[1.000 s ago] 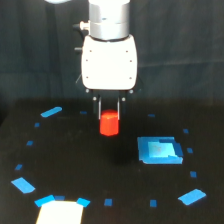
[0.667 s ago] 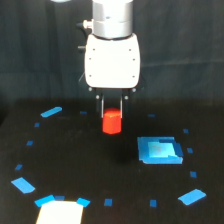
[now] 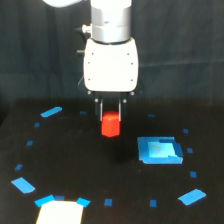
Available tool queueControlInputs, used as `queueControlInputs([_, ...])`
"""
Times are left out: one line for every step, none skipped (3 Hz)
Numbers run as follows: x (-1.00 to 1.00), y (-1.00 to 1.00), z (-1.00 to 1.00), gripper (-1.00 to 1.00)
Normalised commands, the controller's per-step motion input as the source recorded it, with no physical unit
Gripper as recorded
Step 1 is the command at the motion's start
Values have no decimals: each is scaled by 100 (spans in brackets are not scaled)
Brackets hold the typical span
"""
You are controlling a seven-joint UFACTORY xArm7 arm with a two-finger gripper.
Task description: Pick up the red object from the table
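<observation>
Lift check | gripper (image 3: 110, 116) had its fingers pinched on the red object (image 3: 110, 125) | block rode slightly lower than a second back, clear of the table (image 3: 75, 165), up-left of the blue square (image 3: 159, 150) | pick looked nearly done

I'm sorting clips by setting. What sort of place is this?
Probably a robot lab test bench: a black table dotted with blue tape marks, a dark backdrop, and a white arm whose gripper holds a red object beside a blue square.
</observation>
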Motion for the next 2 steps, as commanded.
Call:
queueControlInputs([6,5,-55,-100])
queueControlInputs([-10,-7,-54,-100])
